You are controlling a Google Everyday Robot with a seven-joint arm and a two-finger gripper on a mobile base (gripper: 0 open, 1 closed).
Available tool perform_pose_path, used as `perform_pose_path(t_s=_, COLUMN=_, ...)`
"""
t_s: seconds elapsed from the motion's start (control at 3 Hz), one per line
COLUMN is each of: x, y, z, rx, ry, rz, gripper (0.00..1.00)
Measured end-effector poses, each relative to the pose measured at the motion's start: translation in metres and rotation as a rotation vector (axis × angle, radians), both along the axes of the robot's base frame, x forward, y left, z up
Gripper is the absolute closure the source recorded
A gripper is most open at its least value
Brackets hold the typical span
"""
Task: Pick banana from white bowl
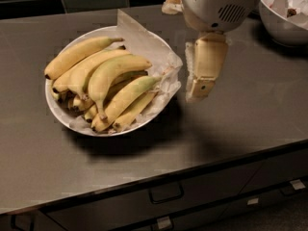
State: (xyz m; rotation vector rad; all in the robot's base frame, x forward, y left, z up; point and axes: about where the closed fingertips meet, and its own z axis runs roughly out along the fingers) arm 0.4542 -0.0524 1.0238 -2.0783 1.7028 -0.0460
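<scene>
The white bowl (50,98), wide, shallow and lined with crumpled white paper (140,38), sits on the dark counter at the left. It holds several yellow bananas. The banana (128,98), long, fairly straight and greenish toward its stem end, lies on top at the bowl's right side, its stem pointing toward the gripper. My gripper (193,97), cream-coloured, hangs pointing down just right of the bowl's paper edge and above the counter. It looks open and holds nothing.
A smaller, deeper white bowl (285,19) with paper in it stands at the back right, behind my arm (216,4). The counter's front edge (192,170) runs below, with drawer handles (166,194) under it. A dark tiled wall lies behind.
</scene>
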Motion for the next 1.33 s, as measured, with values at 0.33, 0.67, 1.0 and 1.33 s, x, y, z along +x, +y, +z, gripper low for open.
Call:
perform_pose_path(t_s=0.33, x=0.0, y=0.0, z=0.0, rx=0.0, ry=0.0, rz=0.0, gripper=0.02)
perform_pose_path(t_s=0.67, x=0.0, y=0.0, z=0.0, rx=0.0, ry=-0.001, rz=0.0, gripper=0.11)
perform_pose_path(t_s=1.0, x=0.002, y=0.005, z=0.0, rx=0.004, ry=-0.001, rz=0.006, gripper=0.13)
perform_pose_path(t_s=1.33, x=0.006, y=0.014, z=-0.006, rx=0.007, ry=0.013, rz=0.025, gripper=0.15)
